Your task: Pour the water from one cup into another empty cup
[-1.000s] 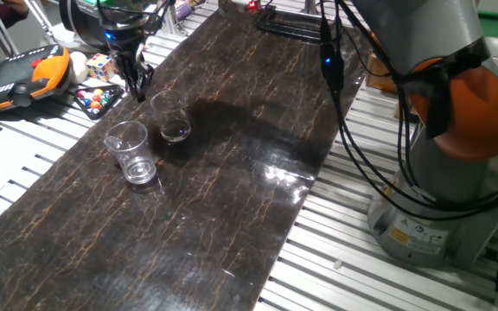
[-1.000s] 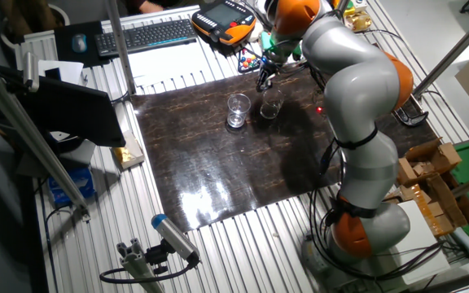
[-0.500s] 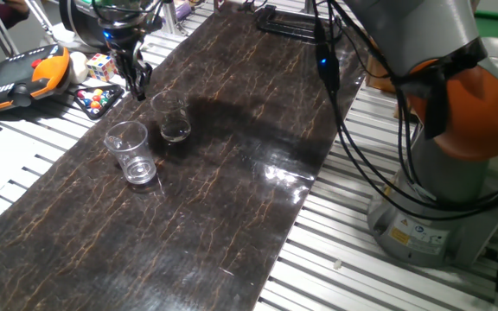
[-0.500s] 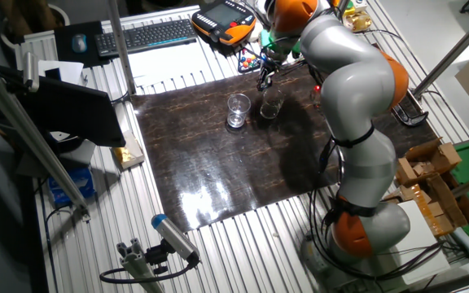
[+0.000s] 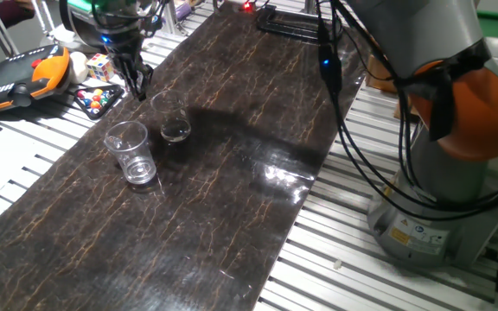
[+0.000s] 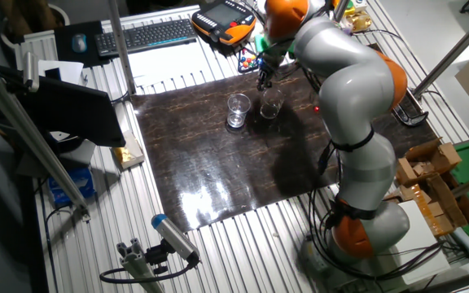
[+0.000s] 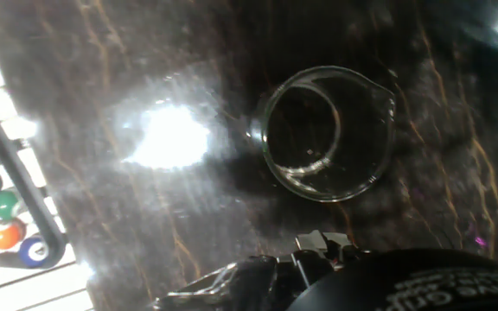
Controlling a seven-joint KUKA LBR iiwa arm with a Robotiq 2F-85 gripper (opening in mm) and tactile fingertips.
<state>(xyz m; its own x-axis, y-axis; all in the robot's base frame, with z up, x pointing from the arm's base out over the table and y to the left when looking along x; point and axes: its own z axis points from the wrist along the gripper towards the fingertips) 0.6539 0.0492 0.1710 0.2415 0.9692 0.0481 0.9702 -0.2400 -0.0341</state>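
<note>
On the dark table [image 5: 232,199] you have the wider tumbler [image 5: 130,153] nearest, the narrower cup [image 5: 171,117] just beyond it (both upright, apart), and the gripper [image 5: 135,85] hanging above the gap between them, jaws too dark to judge.

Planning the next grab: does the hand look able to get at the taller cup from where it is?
Probably yes. The hand hovers beside the shorter cup, and nothing blocks the way from above.
</note>
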